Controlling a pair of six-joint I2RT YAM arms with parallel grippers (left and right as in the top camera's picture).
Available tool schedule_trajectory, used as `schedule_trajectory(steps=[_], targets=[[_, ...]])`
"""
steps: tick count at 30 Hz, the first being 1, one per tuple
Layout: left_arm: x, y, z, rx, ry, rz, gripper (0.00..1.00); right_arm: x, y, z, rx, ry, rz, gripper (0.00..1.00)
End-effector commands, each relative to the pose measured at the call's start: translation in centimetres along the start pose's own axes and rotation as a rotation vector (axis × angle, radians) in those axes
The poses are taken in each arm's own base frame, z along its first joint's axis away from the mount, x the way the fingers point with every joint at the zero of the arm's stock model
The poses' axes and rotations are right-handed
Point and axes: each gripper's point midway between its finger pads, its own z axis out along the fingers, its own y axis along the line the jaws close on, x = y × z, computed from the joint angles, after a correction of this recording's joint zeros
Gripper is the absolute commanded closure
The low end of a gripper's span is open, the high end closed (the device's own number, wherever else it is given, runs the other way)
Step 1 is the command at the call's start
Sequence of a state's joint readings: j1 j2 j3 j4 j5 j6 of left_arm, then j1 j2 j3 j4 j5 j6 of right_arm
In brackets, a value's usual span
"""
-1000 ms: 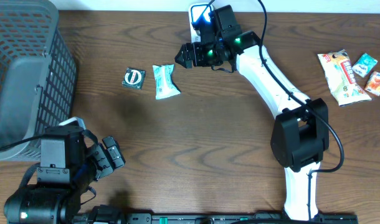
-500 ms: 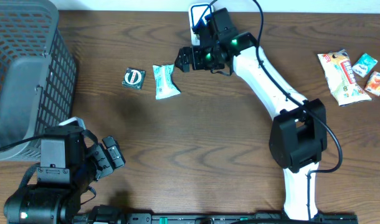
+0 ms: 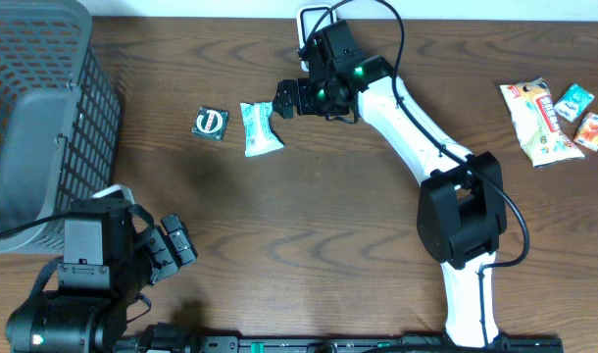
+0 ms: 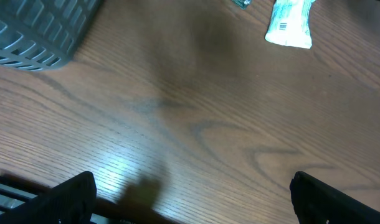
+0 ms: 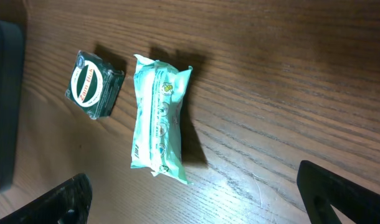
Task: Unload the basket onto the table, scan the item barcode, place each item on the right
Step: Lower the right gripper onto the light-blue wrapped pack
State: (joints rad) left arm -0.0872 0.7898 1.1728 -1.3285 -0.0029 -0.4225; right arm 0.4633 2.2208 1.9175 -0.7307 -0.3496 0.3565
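A teal snack packet [image 3: 260, 128] lies flat on the wooden table; in the right wrist view the teal packet [image 5: 159, 121] sits just ahead of the fingers. My right gripper [image 3: 287, 98] hovers just right of it, open and holding nothing, as the right wrist view of the gripper [image 5: 196, 205] confirms. A small dark green packet [image 3: 211, 124] with a round white label lies left of the teal one. My left gripper [image 3: 176, 245] hovers at the near left, open and empty [image 4: 193, 205], far from the teal packet [image 4: 291, 25], whose printed barcode end faces it.
A grey mesh basket [image 3: 34, 118] fills the far left. Several snack packets [image 3: 544, 123] lie at the right edge. A white object [image 3: 307, 18] at the back is partly hidden by the right arm.
The right arm has shifted a little to the left, toward the teal packet. Both packets and the left arm have stayed still.
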Motion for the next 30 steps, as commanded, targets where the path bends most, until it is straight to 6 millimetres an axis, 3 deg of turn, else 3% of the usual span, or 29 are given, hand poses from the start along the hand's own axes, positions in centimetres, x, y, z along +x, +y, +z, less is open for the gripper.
schedule_trajectory(steps=[1,30], targets=[[0.01,0.08,-0.01,-0.005,0.0,-0.004,0.02,0.13,-0.51,0.44,0.032,-0.002,0.012,0.01],[0.01,0.08,-0.01,-0.005,0.0,-0.004,0.02,0.64,-0.44,0.65,0.048,0.011,0.021,0.01]])
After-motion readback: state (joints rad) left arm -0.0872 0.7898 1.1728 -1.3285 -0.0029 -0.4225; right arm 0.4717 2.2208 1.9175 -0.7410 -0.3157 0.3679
